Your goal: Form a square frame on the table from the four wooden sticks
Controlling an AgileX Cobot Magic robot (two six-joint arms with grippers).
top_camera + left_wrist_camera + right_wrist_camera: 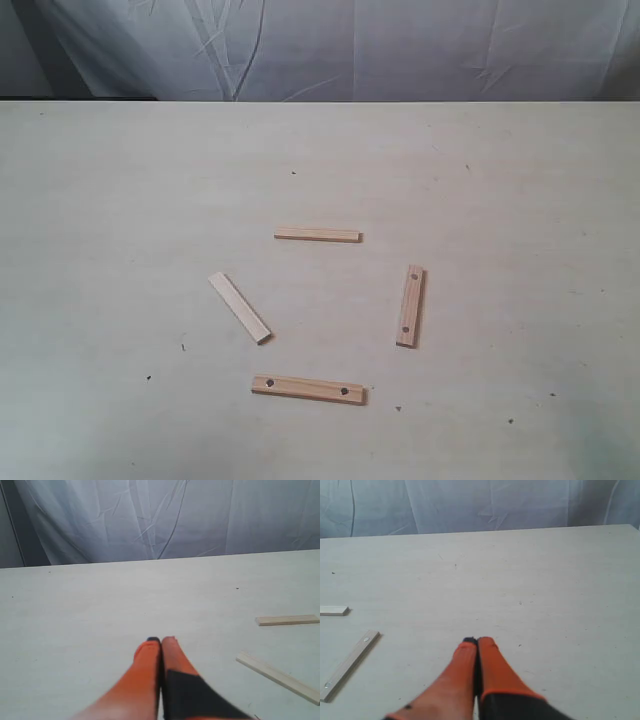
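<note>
Four light-wood sticks lie apart on the cream table (120,200), in a loose ring with none touching. A plain stick (318,236) lies level at the back. Another plain stick (240,308) lies slanted on the left. A holed stick (410,306) runs nearly front to back on the right, and a second holed stick (308,388) lies level at the front. Neither gripper shows in the exterior view. My left gripper (161,641) is shut and holds nothing; two plain sticks (287,620) (278,677) lie off to its side. My right gripper (477,642) is shut and holds nothing, with the holed stick (349,664) beside it.
A white wrinkled curtain (340,45) hangs behind the table's far edge. A few tiny dark specks (148,378) dot the surface.
</note>
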